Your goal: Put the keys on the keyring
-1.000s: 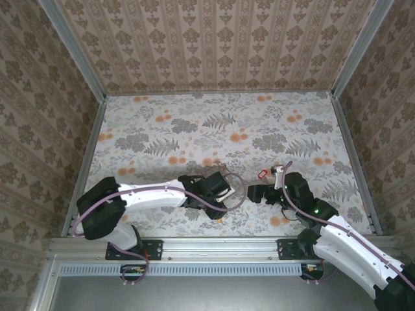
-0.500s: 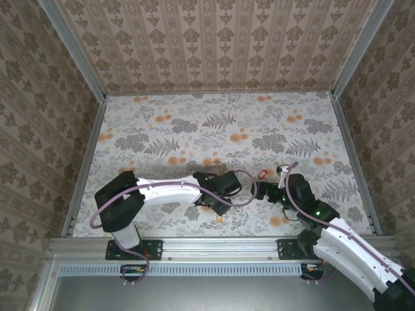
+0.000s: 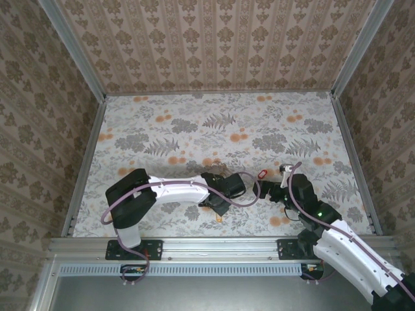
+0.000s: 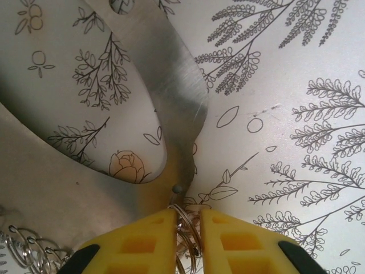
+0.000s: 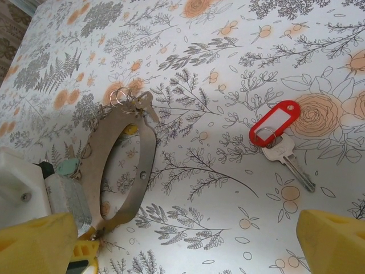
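Left wrist: we see left claw narrow, pinching small ring at keyring end. Right wrist: right claw wide; red-tagged key flat on desk, apart from keyring.

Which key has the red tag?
The silver key lying alone on the table, right of the keyring in the right wrist view. By the ring are a teal tag and a yellow tag.

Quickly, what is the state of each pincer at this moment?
Left pincer: closed on one end of the keyring.
Right pincer: open wide, holding nothing; the red key lies free in front of it.
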You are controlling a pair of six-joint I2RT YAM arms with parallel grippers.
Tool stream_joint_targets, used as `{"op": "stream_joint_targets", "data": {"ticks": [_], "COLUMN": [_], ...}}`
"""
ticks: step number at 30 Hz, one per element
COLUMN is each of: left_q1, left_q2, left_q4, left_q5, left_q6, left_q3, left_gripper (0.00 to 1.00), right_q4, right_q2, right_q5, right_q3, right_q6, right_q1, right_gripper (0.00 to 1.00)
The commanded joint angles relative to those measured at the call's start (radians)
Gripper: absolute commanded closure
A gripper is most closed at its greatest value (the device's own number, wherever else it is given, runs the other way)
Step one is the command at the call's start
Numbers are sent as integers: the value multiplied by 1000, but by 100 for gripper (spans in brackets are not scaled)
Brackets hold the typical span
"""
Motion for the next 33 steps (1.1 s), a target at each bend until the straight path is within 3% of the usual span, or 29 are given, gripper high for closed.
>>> {"op": "stream_joint_targets", "data": {"ticks": [1,7,13,23,29,33], "left_q1": [-9,-8,-5,172,236,257], "left_q2": [-1,-34,-127,-560,-643,-649], "left_q4": [-39,-53,-58,39,51,53], "left_q5": [-24,-26,8,291,405,449], "left_q6": [-17,-11,26,259,348,356], "left_q3": [17,16,1,-175,-190,-180], "left_gripper": [86,100,100,100,100,100], "right_q4": [-32,-41,-48,153,213,215], "right_q2": [-27,-34,-40,-73,-37,5], "right_q5": [18,13,-17,-336,-474,-467], "right_q3": [4,12,38,58,126,158], "right_q6": [-9,-17,-63,-191,-299,-386], "right_q1": [-7,-17,-19,3,54,130], "right_gripper": [0,0,0,9,20,17]}}
